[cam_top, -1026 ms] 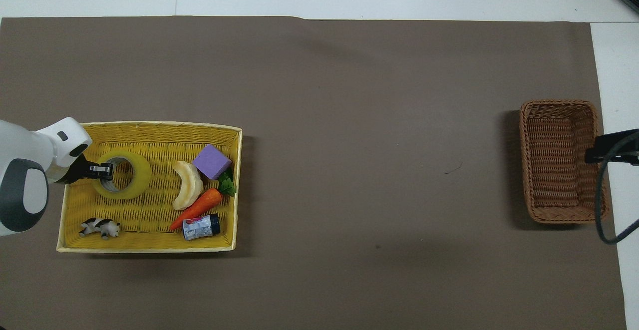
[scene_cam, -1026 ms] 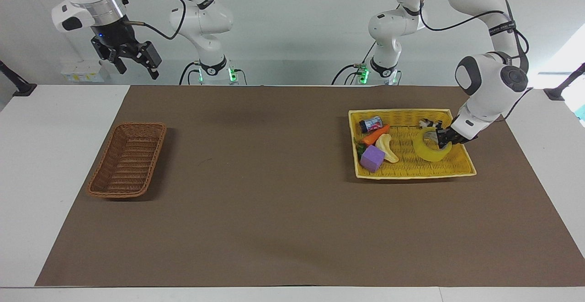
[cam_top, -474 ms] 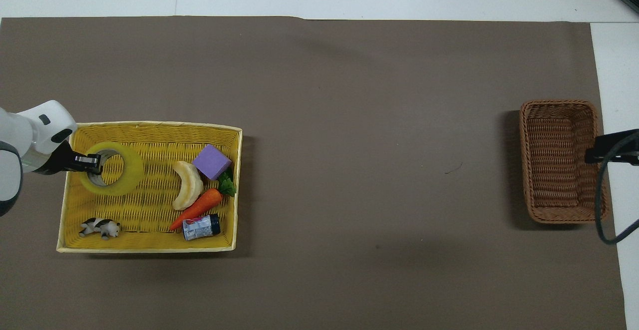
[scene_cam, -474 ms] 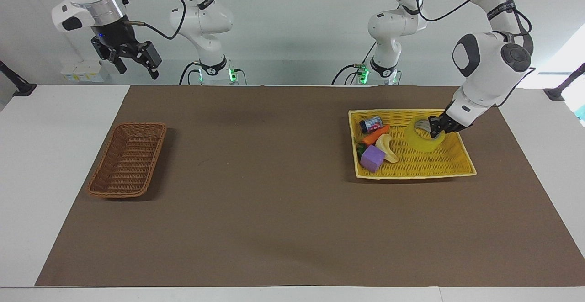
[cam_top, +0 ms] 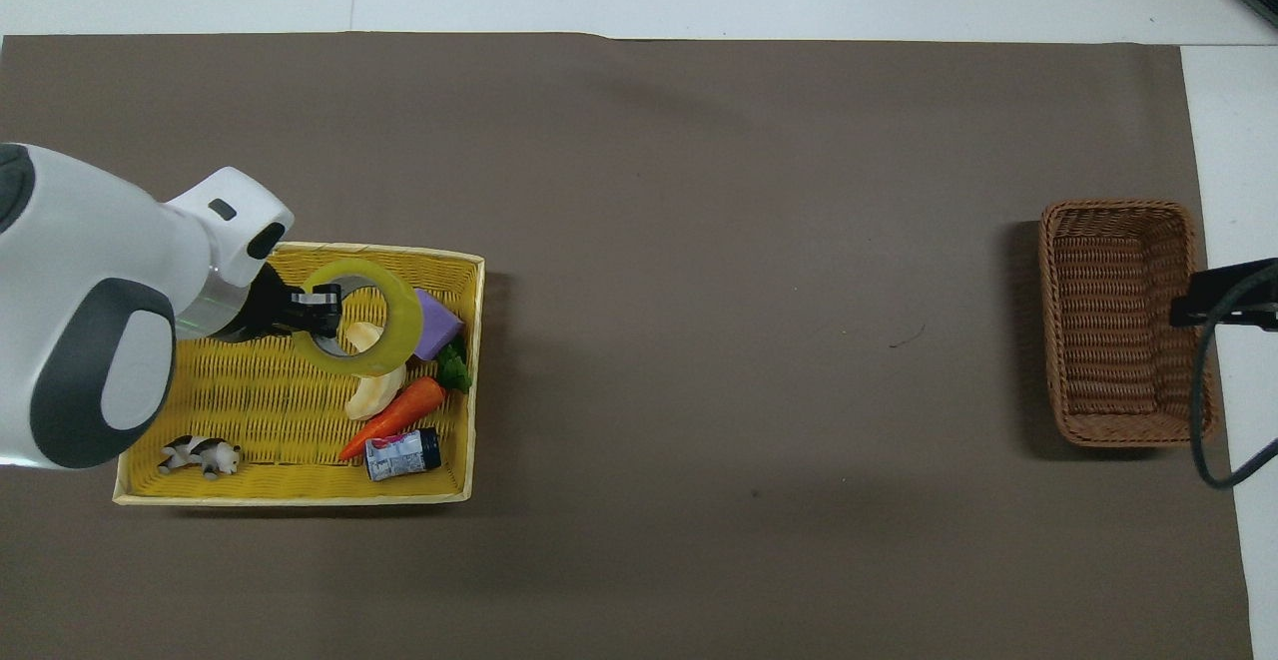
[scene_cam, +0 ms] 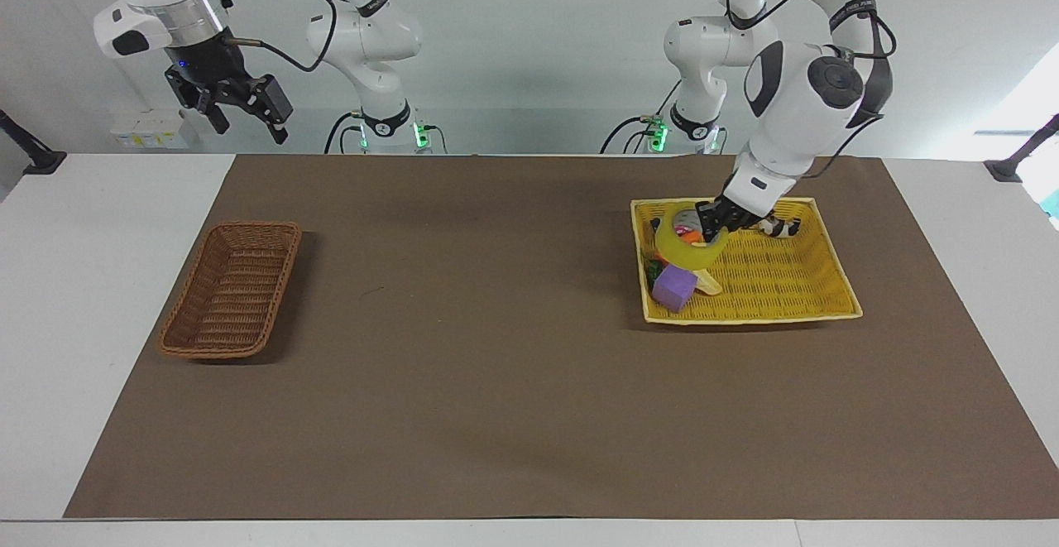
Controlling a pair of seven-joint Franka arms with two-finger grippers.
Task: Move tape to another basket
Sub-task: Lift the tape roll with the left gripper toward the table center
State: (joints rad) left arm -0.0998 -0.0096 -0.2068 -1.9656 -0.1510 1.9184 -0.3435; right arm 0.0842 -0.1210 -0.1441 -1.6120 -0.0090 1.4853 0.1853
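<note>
The left gripper point(scene_cam: 713, 220) is clamped on the rim of the wide roll of translucent yellow packing tape point(scene_cam: 683, 251), one finger inside the ring and one outside. The roll hangs in the air, lifted clear of the flat bright yellow woven basket point(scene_cam: 827, 303) and tilted so that its hole faces partly upward. In the overhead view the left gripper point(cam_top: 321, 303) holds the tape point(cam_top: 394, 326) over the pale curved banana-shaped toy point(cam_top: 371, 395) and the edge of the purple foam cube point(cam_top: 439, 326), at the side of the yellow basket point(cam_top: 300, 485) toward the middle of the table point(cam_top: 719, 241).

Lying in that basket are also an orange toy carrot with green leaves point(cam_top: 399, 418), a small dark can with a printed label point(cam_top: 401, 454) and a little black-and-white animal figure point(cam_top: 202, 456). The figure lies in the corner nearest the robots toward the left arm's end; what animal it is I cannot make out.

The small narrow brown woven wicker basket point(scene_cam: 232, 290) stands well apart at the right arm's end of the table, on the brown mat point(scene_cam: 496, 365), with nothing in it. The right gripper point(scene_cam: 244, 112) waits high up above that end of the table, its fingers spread apart and holding nothing.
</note>
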